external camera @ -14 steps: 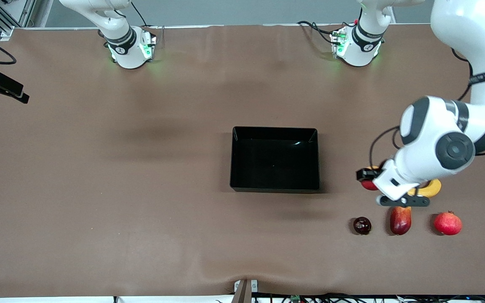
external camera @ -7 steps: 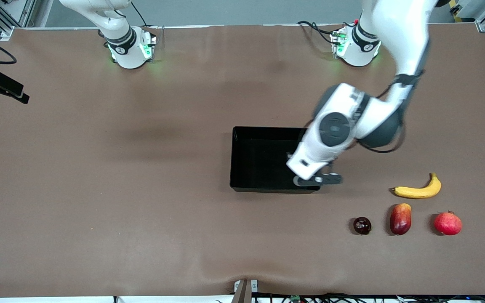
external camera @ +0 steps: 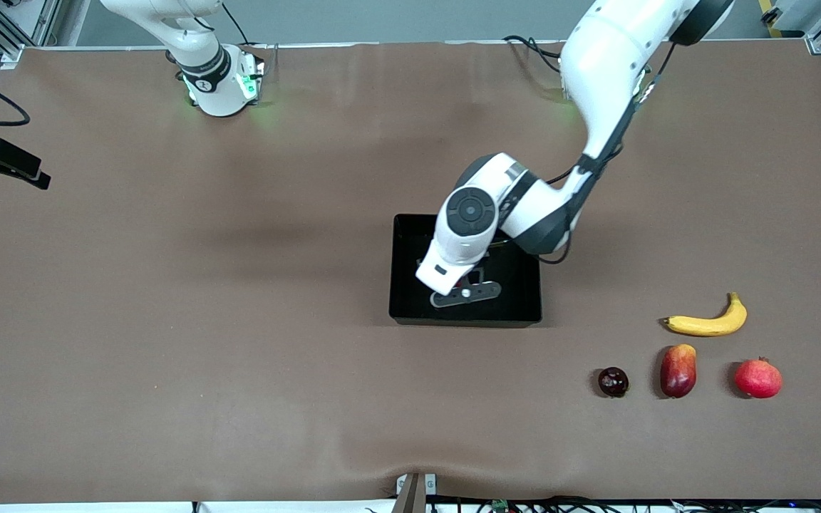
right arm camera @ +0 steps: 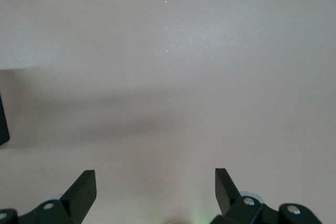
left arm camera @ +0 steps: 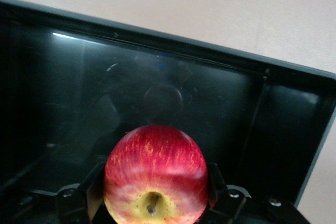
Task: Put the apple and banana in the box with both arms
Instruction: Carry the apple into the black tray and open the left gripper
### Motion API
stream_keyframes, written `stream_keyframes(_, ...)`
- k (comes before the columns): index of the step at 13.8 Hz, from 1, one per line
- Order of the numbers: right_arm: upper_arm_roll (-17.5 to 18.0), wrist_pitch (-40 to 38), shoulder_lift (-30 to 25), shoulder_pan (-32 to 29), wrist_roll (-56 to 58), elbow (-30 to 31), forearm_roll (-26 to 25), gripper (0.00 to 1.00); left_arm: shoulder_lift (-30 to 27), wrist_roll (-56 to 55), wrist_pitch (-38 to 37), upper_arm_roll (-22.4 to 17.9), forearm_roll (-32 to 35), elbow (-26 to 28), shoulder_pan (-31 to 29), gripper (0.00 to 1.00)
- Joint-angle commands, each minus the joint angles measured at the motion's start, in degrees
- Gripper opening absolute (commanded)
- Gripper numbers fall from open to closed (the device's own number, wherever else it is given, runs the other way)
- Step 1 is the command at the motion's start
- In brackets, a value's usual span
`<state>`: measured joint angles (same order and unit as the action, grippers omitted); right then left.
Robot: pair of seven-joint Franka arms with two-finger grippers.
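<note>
Brown covering lay over the desk (external camera: 239, 320). The right arm (external camera: 197, 50) waited at its base; its pincer (right arm camera: 155, 192) hung released over bare desk. The box (external camera: 405, 271) sat mid-desk. The left pincer (external camera: 462, 283) was over the box, grasping the apple (left arm camera: 154, 174) above the glossy floor. Toward the left arm's end, a dark fruit (external camera: 613, 381), a mango (external camera: 678, 370) and a pomegranate (external camera: 757, 377) stood in a row, the banana (external camera: 708, 323) lying just beside the mango, farther from the camera.
</note>
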<state>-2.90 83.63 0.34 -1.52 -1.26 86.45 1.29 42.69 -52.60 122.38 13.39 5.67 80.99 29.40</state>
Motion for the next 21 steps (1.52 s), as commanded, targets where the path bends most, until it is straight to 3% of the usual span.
stream_keyframes(1,0.44,-0.83,0.54,-1.2,0.21,-1.37,-0.5,1.0,3.44,-2.24,2.16,-0.73,1.1,-2.32,1.71,0.06)
stream_keyframes(4,0.43,-1.89,0.89,-0.5,0.12,-1.02,-0.41,1.0,5.38,-3.3,4.01,-0.82,1.18,-2.33,2.6,0.1)
stream_keyframes(7,0.35,-2.24,0.98,-1.2,0.12,-1.02,-0.15,1.0,6.7,-3.21,4.1,-0.91,1.27,-2.33,3.21,0.29)
stream_keyframes(8,0.35,-2.15,0.98,-1.2,0.12,-1.02,-0.15,1.0,6.87,-3.21,4.18,-1.0,1.27,-2.33,3.21,0.44)
stream_keyframes(9,0.35,-2.15,1.07,-1.03,0.12,-1.02,-0.06,1.0,6.88,-3.13,4.27,-1.0,1.45,-2.33,3.12,0.99)
stream_keyframes(12,0.35,-2.15,1.07,-1.03,0.03,-1.02,-0.06,1.0,5.13,-0.75,3.75,-1.0,1.62,-2.76,2.51,1.0)
stream_keyframes(15,0.35,-2.24,1.15,-0.85,0.03,-1.02,-0.06,1.0,-0.92,0.21,-5.18,-0.65,1.54,-4.43,0.68,1.0)
stream_keyframes(19,0.35,-2.15,1.33,-0.77,0.03,-1.02,-0.06,1.0,-12.53,9.32,-15.46,-0.38,1.18,-3.64,-9.59,1.0)
stream_keyframes(21,0.35,-2.15,1.33,-0.76,0.03,-1.02,-0.06,1.0,-14.91,25.35,-21.89,-0.38,1.1,-3.3,-15.39,1.0)
